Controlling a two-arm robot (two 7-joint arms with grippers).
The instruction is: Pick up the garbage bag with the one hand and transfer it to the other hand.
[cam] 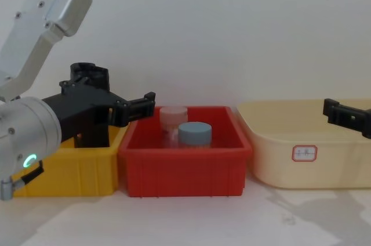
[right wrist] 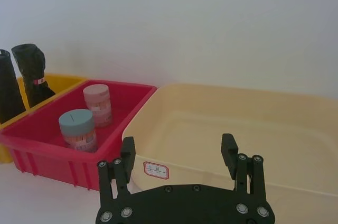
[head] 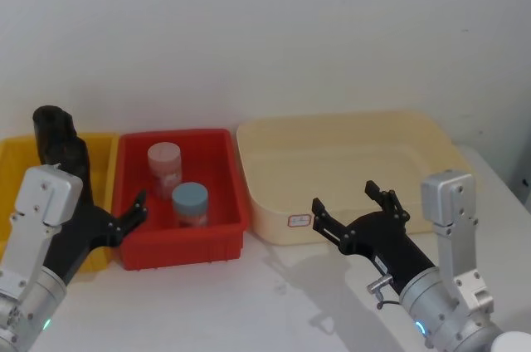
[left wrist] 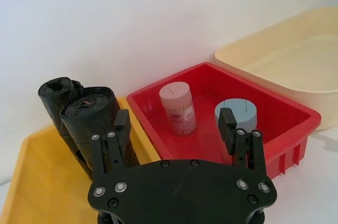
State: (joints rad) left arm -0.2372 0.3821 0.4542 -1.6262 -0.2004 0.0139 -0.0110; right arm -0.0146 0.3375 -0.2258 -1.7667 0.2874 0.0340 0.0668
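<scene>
In the yellow plastic bin point(left wrist: 21, 182) on the table's back edge, the glossy black garbage bag roll point(left wrist: 53, 94) stands against a red-marked black roll point(left wrist: 90, 110). The left gripper point(left wrist: 175, 122) and right gripper point(head: 344, 198) are both spread.

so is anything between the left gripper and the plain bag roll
Yes. From the left wrist, the red-marked roll stands upright in front of the garbage bag, both in the yellow bin. The open left gripper would likely meet the marked roll first; its gap faces the red bin. The right gripper idles by the cream tub.
</scene>
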